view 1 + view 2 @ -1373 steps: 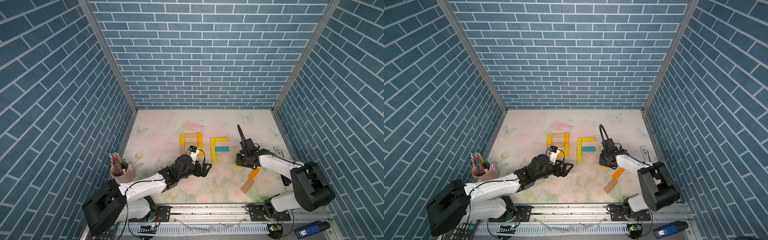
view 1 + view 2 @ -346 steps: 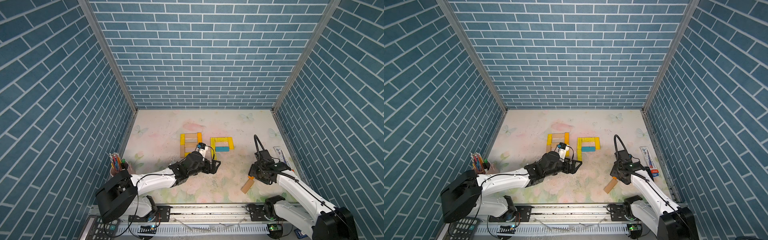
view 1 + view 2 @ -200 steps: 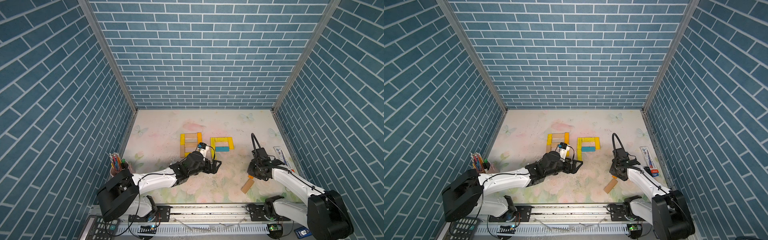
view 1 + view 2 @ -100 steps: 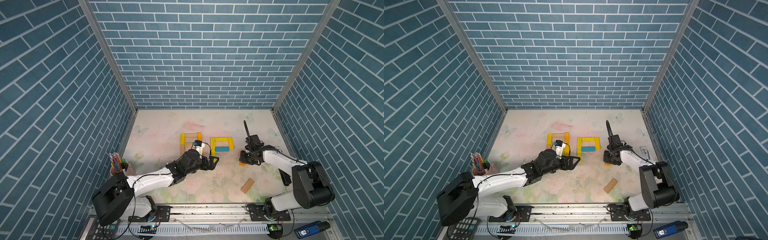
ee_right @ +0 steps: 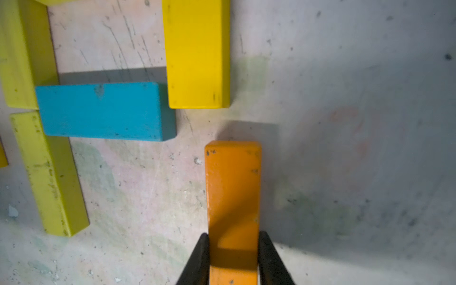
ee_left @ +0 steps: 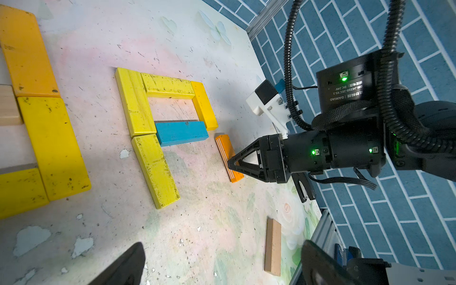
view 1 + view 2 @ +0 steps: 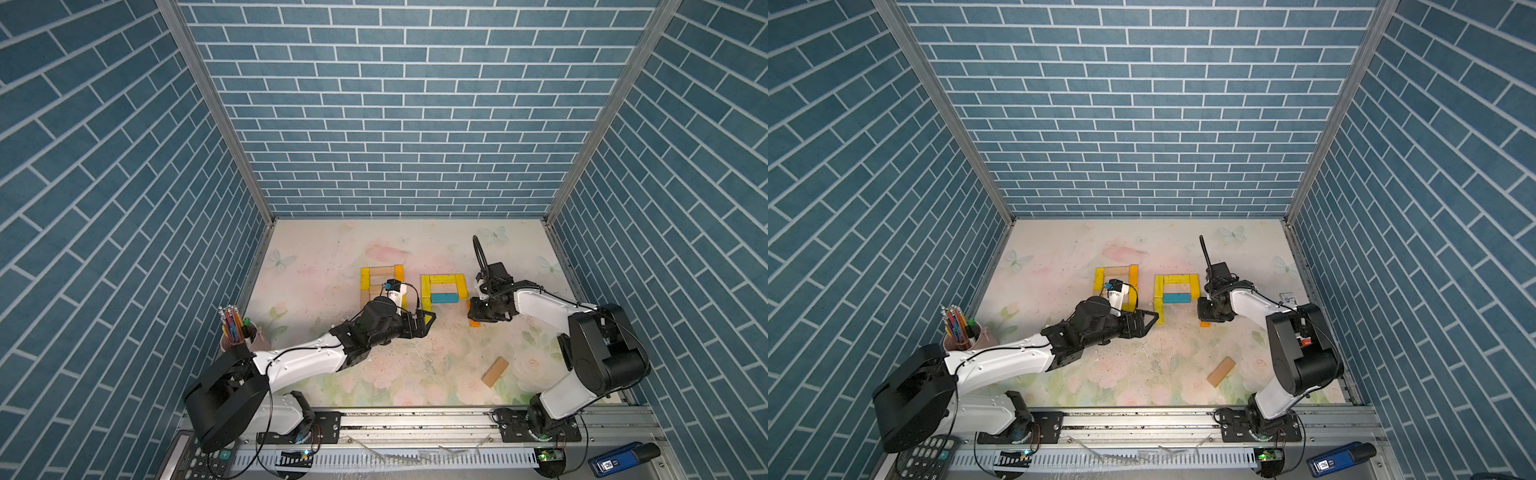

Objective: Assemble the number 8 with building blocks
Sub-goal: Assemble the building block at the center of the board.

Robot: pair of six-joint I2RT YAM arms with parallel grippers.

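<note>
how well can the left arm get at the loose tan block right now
Probably yes: the left gripper is open and empty, and nothing lies between it and the tan block.

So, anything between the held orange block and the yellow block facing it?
Nothing visible: only bare mat separates the orange block in the right tool from the yellow block; the teal block sits aside.
</note>
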